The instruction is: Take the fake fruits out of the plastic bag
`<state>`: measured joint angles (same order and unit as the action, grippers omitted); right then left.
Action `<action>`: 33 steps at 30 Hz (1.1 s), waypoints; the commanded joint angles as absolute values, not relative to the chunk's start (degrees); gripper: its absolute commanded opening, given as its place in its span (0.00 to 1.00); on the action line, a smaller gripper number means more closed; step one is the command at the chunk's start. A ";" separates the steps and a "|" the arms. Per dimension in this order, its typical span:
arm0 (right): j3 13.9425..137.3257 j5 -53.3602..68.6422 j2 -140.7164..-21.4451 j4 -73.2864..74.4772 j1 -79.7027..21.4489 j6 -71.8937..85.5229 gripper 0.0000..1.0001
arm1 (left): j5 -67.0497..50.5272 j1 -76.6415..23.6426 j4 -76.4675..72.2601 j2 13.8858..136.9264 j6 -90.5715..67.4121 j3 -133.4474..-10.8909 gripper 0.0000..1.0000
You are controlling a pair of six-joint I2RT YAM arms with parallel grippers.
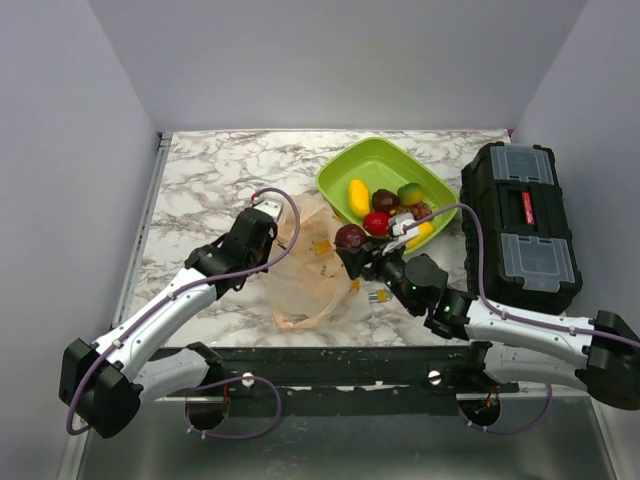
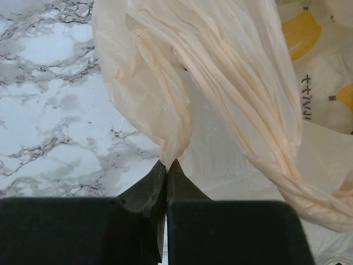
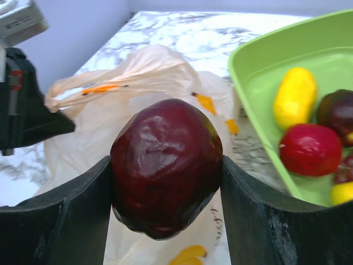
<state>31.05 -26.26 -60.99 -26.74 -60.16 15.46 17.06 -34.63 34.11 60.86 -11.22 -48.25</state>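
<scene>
Peach-orange plastic bag (image 1: 305, 265) lay mid-frame on the marble desk (image 1: 200, 180), bare marble to its upper left. Left claw (image 2: 166, 171) was pinched shut on a fold at its edge. Right claw (image 3: 165, 182) gripped a dark purple plum (image 3: 165, 160) over the bag's right edge, near the rim of the lime-green tray (image 1: 385, 160); a yellow fruit (image 3: 295, 96) and red apple (image 3: 310, 149) lay inside.

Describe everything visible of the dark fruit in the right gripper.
The glossy dark maroon plastic plum is rounded, faintly dented, and looks whole. It is clamped at its sides between the black fingers of the right gripper, held over the crinkly peach plastic bag, beside the lime-green tray. Only the fingers appear to touch it.
</scene>
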 commanded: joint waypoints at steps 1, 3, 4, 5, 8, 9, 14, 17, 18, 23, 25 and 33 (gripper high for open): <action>28.94 -37.07 -57.36 -25.71 -60.25 13.17 0.01 | 17.23 -33.71 34.63 60.46 -11.95 -49.83 0.00; 28.08 -38.56 -55.84 -26.21 -60.22 13.06 0.01 | 16.56 -33.43 34.95 60.77 -12.13 -50.37 0.00; 27.17 -39.09 -55.18 -27.46 -60.14 12.69 0.01 | 16.48 -33.39 35.10 60.98 -12.29 -50.57 0.00; 26.43 -39.93 -54.62 -28.64 -60.12 12.40 0.01 | 16.59 -33.30 35.17 61.08 -12.30 -50.54 0.00; 25.78 -42.29 -53.95 -29.79 -59.62 13.02 0.01 | 16.79 -33.00 35.13 61.41 -12.26 -50.49 0.00; 25.71 -42.61 -54.14 -30.07 -59.32 13.12 0.01 | 16.51 -33.01 35.36 61.54 -12.34 -50.68 0.00; 28.63 -38.86 -60.70 -28.74 -50.01 16.62 0.01 | 16.81 -33.02 34.97 61.17 -12.27 -50.14 0.00; 33.35 -31.59 -67.65 -25.97 -42.23 19.16 0.01 | 16.00 -32.96 35.41 61.67 -12.30 -50.54 0.00; 35.70 -30.45 -70.86 -24.88 -40.56 19.51 0.01 | 15.91 -33.03 35.50 61.70 -12.39 -50.54 0.00; 50.70 -26.12 -87.43 -16.28 -32.50 21.90 0.01 | 15.07 -32.99 35.61 61.90 -12.52 -50.62 0.00; 56.58 -25.68 -92.85 -14.26 -31.44 22.01 0.01 | 15.32 -33.00 35.42 61.79 -12.40 -50.46 0.00; 77.62 -24.96 -110.83 -6.87 -28.48 21.30 0.03 | 14.13 -32.96 35.02 62.57 -12.32 -50.36 0.00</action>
<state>69.06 -27.22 -104.44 -13.32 -30.00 20.62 15.79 -33.32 35.24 61.84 -12.03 -49.10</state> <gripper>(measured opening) 0.671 0.003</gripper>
